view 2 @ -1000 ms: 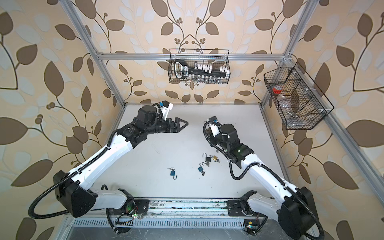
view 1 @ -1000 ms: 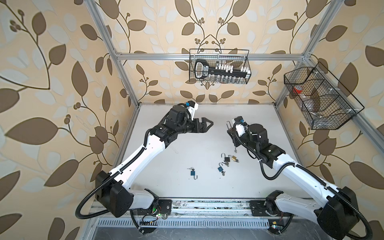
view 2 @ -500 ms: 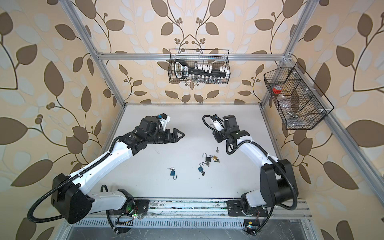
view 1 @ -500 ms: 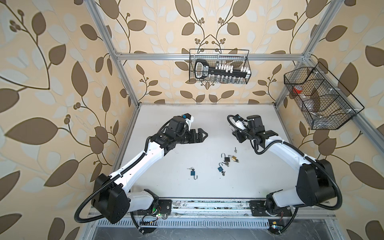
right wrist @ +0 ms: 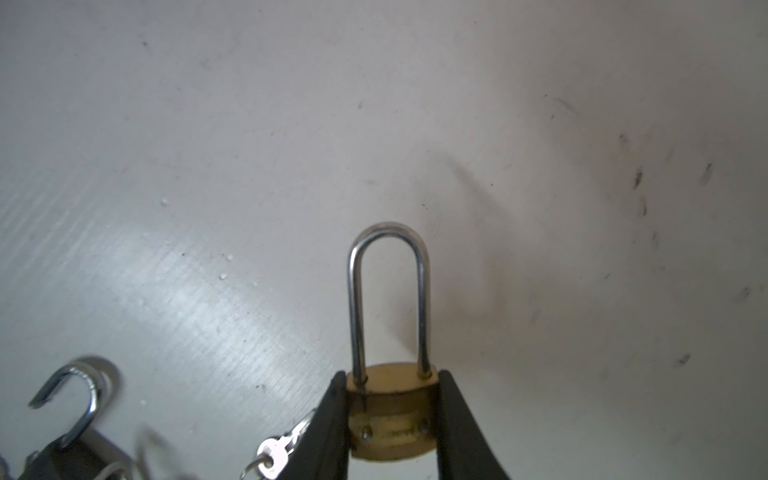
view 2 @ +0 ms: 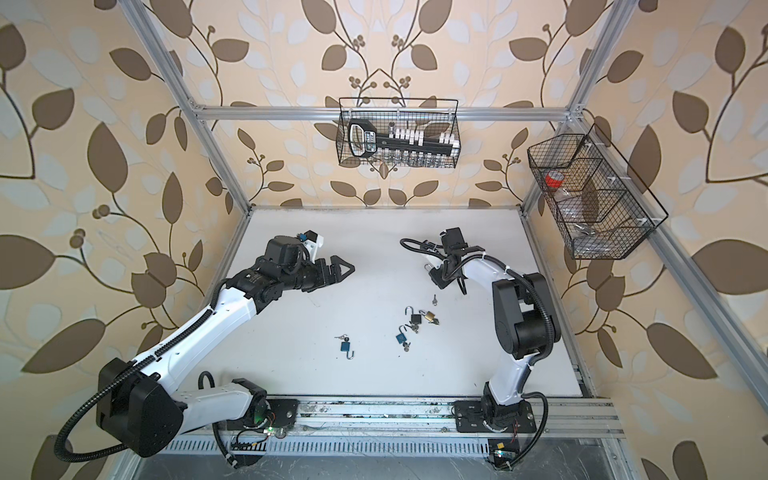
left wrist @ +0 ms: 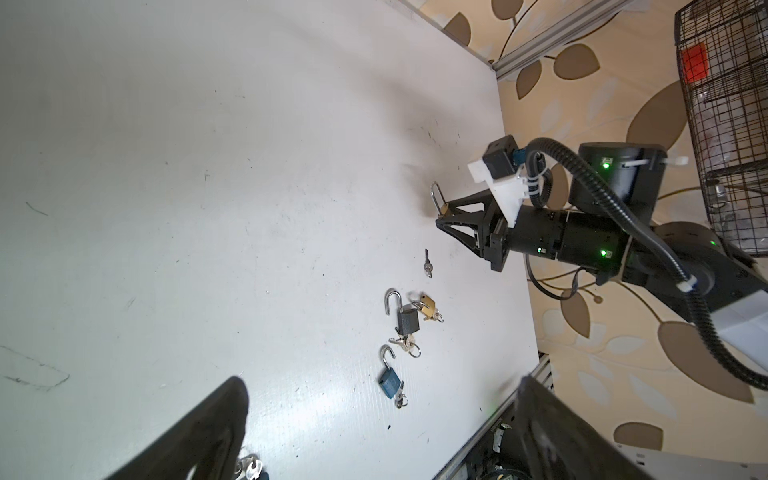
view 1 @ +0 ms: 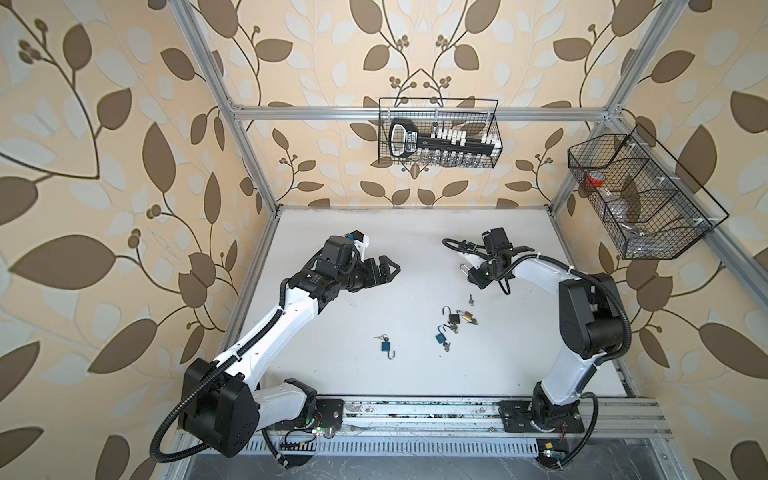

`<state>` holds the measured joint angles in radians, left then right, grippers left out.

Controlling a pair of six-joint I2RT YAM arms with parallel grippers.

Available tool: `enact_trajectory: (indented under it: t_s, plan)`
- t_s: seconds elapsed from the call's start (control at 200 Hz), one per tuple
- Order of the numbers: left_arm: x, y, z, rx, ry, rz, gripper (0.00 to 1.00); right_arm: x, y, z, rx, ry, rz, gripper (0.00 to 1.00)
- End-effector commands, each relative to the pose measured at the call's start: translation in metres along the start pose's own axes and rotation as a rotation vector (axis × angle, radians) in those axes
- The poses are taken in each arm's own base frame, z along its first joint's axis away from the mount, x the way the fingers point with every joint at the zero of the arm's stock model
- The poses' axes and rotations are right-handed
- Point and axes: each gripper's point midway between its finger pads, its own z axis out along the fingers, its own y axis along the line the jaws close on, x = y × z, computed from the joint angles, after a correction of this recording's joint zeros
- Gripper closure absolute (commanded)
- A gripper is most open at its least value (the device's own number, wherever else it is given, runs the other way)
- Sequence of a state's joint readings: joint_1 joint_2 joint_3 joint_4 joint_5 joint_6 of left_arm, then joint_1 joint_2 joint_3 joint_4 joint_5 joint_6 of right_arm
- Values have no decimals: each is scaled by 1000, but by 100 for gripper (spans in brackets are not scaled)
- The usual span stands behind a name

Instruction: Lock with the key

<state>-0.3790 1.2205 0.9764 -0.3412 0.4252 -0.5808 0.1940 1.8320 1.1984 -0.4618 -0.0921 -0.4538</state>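
My right gripper (right wrist: 390,415) is shut on the body of a brass padlock (right wrist: 392,432), whose long steel shackle (right wrist: 388,291) sticks out past the fingertips. Both top views show that right gripper (view 1: 471,272) (view 2: 434,274) low over the table's back right. A loose key (view 1: 471,298) (left wrist: 427,262) lies just in front of it. My left gripper (view 1: 388,268) (left wrist: 380,386) hovers open and empty at the back left. Nearer the front lie a black padlock (view 1: 454,318), a small brass padlock (view 1: 468,316) and two blue padlocks (view 1: 440,338) (view 1: 385,344), with keys attached.
A wire basket (view 1: 438,133) holding a large black key-shaped rack hangs on the back wall. Another wire basket (view 1: 640,199) with a red roll hangs on the right wall. Aluminium posts stand at the back corners, and the arms' rail (view 1: 415,415) runs along the front.
The right arm has folded its elbow inward, away from the right wall while its gripper kept the brass padlock near the same spot. The left gripper has drawn back left and toward the front, still open.
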Motion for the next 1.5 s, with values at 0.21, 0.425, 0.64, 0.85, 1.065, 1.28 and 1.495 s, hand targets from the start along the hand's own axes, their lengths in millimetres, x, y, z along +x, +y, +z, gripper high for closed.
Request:
enact_trajectory:
  t_s: [0.21,0.425,0.64,0.85,1.065,1.28,1.495]
  plan:
    - [0,-8,-4,36,-3,-5,1,2,3,21,-73,62,-42,100]
    - [0,-6,-2,30,5,-9,1,13,8,34,-104,110,-36,96]
    - [0,-4,-2,15,5,-9,1,13,8,40,-112,118,-20,79]
    - [2,1,-1,-2,10,-14,1,10,6,37,-102,106,-11,64]
    - [1,-1,-3,-3,6,-2,1,-8,1,21,-75,29,19,55]
    - [9,-1,1,-21,31,43,1,-26,-1,-22,-13,-116,166,55]
    - [47,-16,22,-53,88,153,1,6,51,-57,-13,-160,374,58]
